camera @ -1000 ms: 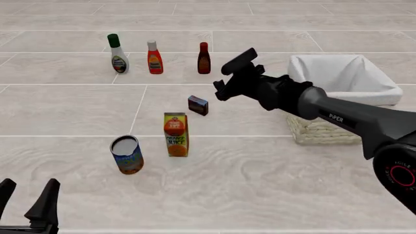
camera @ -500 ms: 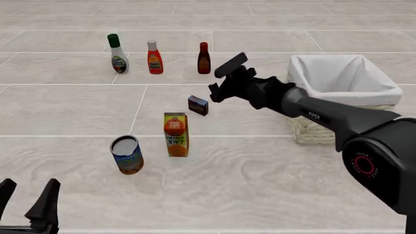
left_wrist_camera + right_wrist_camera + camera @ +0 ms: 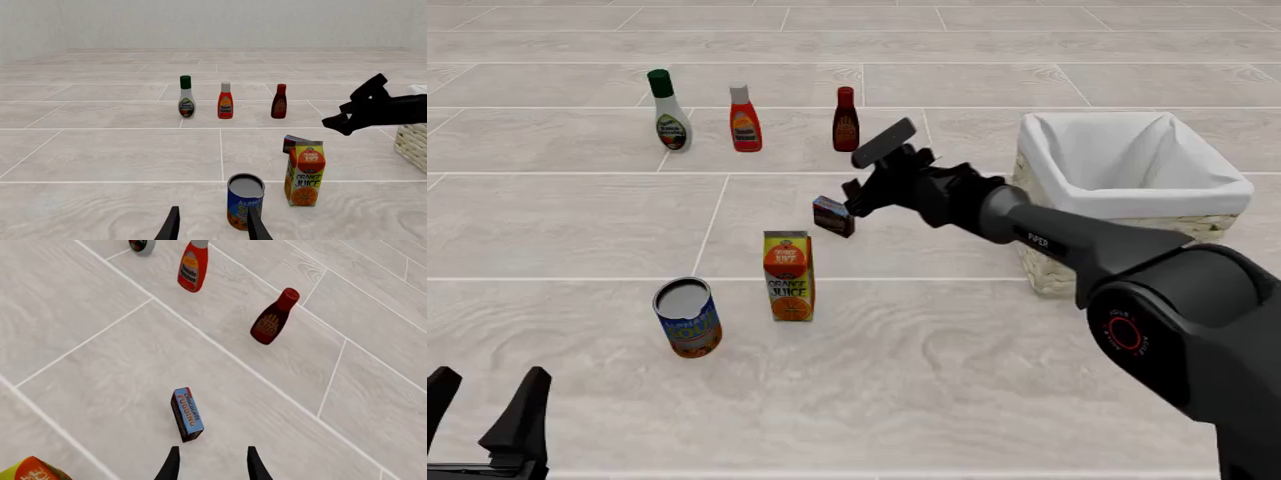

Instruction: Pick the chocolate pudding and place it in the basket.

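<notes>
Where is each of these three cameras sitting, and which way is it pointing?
Front view: fixed above and behind the arms, looking forward and down; shows the right arm reaching toward the pudding, and the left gripper.
Left wrist view: behind the left fingers, looking across the floor at the can and juice carton.
Right wrist view: behind the right fingers, looking down on the pudding.
All three share the pudding.

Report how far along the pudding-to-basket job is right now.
Done: nothing is placed yet; the chocolate pudding stands on the floor, untouched, and the basket holds only its cloth lining. In hand: the right gripper is open, hovering right beside the pudding, not yet lined up on it in the right wrist view. Left: line up, descend, grasp, lift, carry to the basket, release. The left gripper sits idle.
</notes>
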Robot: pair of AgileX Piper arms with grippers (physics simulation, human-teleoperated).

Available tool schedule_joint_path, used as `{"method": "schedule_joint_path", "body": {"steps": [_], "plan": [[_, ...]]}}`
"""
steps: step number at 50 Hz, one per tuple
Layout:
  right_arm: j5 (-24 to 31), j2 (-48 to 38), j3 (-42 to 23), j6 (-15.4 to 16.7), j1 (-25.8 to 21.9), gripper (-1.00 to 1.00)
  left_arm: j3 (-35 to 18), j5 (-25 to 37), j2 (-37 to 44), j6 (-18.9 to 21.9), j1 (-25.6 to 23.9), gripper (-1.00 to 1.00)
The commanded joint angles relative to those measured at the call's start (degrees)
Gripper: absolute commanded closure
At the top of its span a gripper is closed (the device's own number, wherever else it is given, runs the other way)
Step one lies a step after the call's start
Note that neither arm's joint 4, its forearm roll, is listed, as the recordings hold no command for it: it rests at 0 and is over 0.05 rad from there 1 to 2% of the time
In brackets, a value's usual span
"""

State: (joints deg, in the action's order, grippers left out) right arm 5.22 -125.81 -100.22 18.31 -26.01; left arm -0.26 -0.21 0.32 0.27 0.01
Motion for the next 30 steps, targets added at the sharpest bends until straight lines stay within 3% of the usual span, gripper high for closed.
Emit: {"method": "schedule_joint_path", "body": {"steps": [1,30], "plan": [[2.36,-2.73,-3.75,0.12,-0.5,-1.0,0.13,-0.09,-0.06,0.0,-0.01,-1.0],[7.22,-9.83,-13.14,-0.23,-0.99,-1.0,-0.08,0.22,-0.16,0.0,-0.02,-1.0]]}}
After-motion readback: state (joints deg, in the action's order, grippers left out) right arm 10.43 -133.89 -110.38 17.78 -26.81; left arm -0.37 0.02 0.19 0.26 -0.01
